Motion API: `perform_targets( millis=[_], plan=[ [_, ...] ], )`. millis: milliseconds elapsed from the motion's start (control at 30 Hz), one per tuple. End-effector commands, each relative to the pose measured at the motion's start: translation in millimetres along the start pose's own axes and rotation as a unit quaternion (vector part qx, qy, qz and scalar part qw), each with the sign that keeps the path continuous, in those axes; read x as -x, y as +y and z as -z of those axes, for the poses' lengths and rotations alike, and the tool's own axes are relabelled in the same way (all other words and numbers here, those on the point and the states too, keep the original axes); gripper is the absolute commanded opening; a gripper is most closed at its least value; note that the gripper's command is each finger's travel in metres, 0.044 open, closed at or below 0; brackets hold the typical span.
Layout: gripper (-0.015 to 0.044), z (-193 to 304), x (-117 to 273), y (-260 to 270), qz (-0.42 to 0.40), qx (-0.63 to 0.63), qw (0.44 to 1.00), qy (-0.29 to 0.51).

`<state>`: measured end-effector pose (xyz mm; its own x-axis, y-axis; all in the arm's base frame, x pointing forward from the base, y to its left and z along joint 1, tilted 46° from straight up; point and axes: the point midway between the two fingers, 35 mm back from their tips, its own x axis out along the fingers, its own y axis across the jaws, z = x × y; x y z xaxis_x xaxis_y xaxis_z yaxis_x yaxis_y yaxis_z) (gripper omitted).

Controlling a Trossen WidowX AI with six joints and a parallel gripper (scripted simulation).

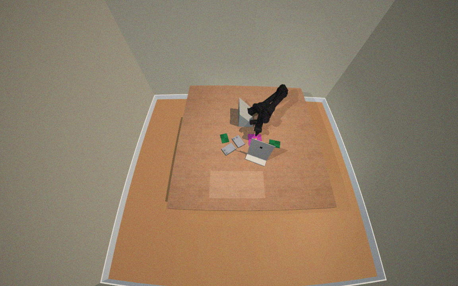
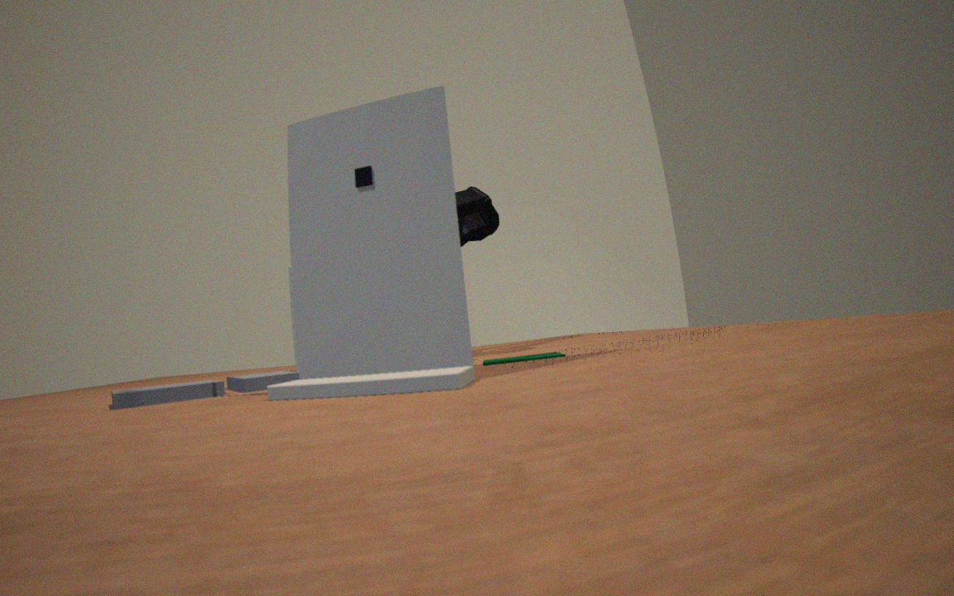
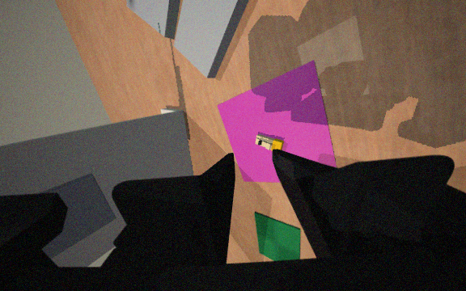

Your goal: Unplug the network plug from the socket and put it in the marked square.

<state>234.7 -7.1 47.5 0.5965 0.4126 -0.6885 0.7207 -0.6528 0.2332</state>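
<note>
The plug, cream with a yellow end, lies on the magenta marked square. My gripper is partly open above the square, with nothing between its fingers. In the wrist view the plug shows just beyond the tip of the right-hand finger; whether they touch cannot be told. The upright grey panel stands beside the square. A small black block shows on its back. The gripper is hidden behind the panel in the exterior view.
Two grey boxes lie left of the square. Green boards lie on both sides; one board shows between the fingers, lower down. A grey wedge-shaped stand is close beside the arm.
</note>
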Motion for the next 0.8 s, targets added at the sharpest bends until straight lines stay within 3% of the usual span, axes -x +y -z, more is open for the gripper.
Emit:
perform_targets(
  millis=[0,767],
  plan=[
    [0.0156,2,4,6,-0.003,0.005,1.000,0.003],
    [0.0156,1,28,20,-0.002,0.005,1.000,0.002]
  ],
)
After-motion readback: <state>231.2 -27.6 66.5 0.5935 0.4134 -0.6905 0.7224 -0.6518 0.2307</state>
